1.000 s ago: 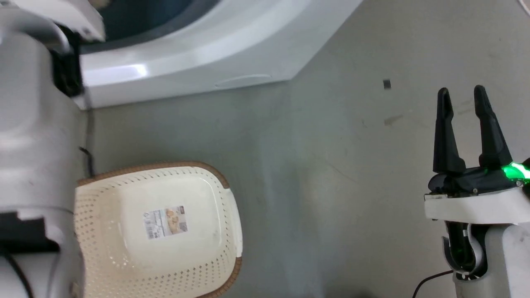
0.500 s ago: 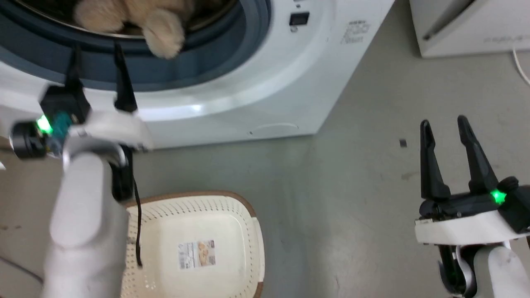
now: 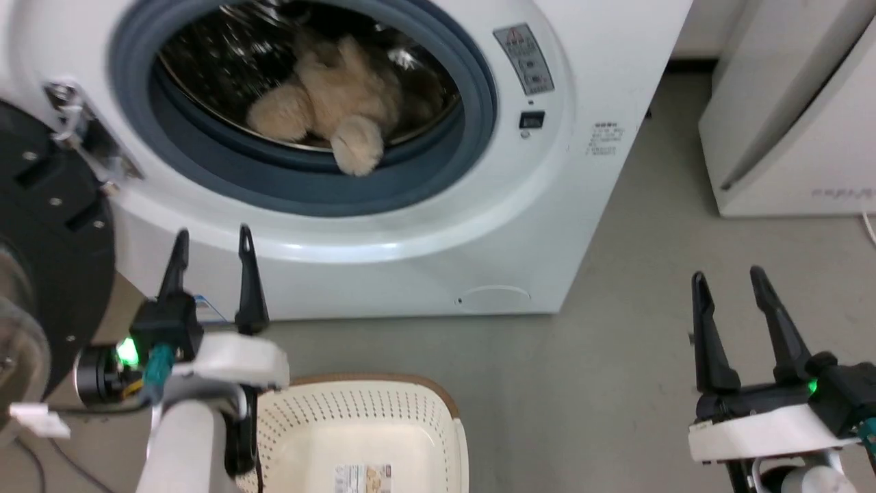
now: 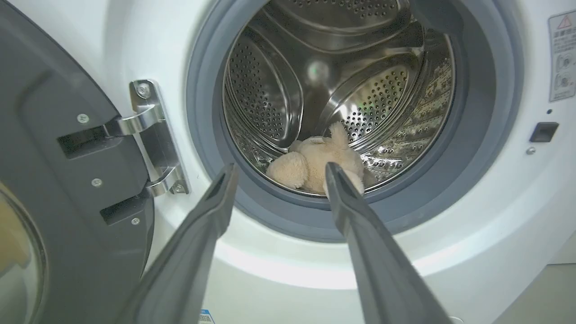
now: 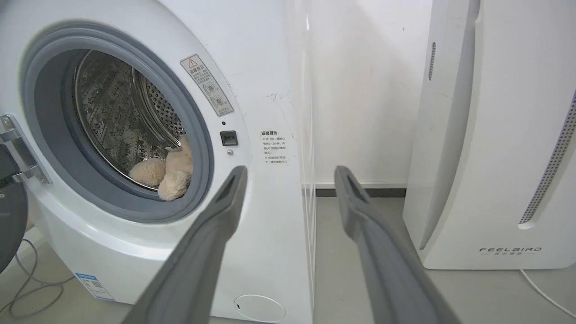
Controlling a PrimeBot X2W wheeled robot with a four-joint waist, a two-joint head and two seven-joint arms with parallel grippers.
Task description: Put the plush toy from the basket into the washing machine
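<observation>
Item: plush toy [image 3: 335,109], cream-beige and shaggy, lying at the front of the steel drum of the washing machine [image 3: 479,239], with one rounded limb draped over the drum lip onto the grey gasket [image 3: 301,192]. Item: basket [image 3: 383,418], on the floor near the washer's foot, holding nothing but the label sticker [image 3: 363,477] on its bottom (print too small to read). Item: left gripper [image 3: 213,231], fingers apart and holding nothing, near the washer's front below the porthole. Item: right gripper [image 3: 727,274], fingers likewise apart and bare, well off to the right over the floor. Item: black-framed door [image 3: 48,260], swung open at the left. Hazards, by my reckoning: the overhanging limb could be pinched in the seal if the door were shut, or the toy could slump out onto the floor, since it sits so near the opening; a nudge farther in would settle it. Writing: FEELBIRD on the white appliance [image 5: 495,135] at the right; a warning sticker [image 3: 523,58] with a red triangle beside the porthole, its text illegible; a small text block below it and a blue sticker [image 5: 92,285] low on the washer, both unreadable.
</observation>
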